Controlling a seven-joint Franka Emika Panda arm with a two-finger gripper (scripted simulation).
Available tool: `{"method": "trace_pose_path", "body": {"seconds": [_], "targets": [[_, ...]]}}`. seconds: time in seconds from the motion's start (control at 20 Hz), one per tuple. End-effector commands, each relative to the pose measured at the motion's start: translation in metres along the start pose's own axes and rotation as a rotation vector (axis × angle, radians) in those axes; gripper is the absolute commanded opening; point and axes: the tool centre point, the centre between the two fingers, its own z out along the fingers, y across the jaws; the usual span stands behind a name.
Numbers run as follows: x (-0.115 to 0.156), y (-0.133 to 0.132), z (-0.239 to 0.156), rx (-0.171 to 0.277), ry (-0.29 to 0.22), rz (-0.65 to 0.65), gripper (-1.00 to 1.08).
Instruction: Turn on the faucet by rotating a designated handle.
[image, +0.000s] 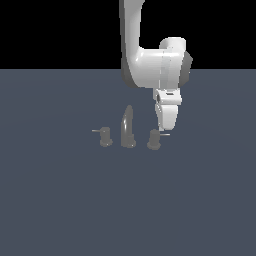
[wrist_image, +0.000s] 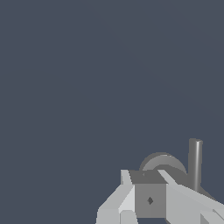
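The dull-grey faucet stands on the floor, with its tall curved spout (image: 128, 126) in the middle. The handle (image: 153, 139) is the short knob on the exterior view's right of the spout, and its thin lever rod (image: 165, 134) points right. The twin knob (image: 105, 136) stands on the spout's left. My gripper (image: 164, 128) hangs straight down just behind the handle, with its tip at the rod. Its fingers look closed together and hold nothing. In the wrist view the handle's round top (wrist_image: 162, 162) and its rod (wrist_image: 195, 162) show just beyond the gripper (wrist_image: 145, 177).
The white arm (image: 150, 65) comes down from above, behind the faucet. The flat dark grey-blue floor (image: 60, 200) spreads all around the faucet set.
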Motion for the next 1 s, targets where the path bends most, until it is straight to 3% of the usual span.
{"method": "trace_pose_path", "body": {"seconds": [0.0,0.4,0.95], "targets": [[0.004,-0.001,0.007,0.001,0.007,0.023,-1.00],[0.005,-0.001,0.012,0.000,0.011,0.034,-1.00],[0.021,0.031,0.012,0.001,0.011,0.035,-1.00]]}}
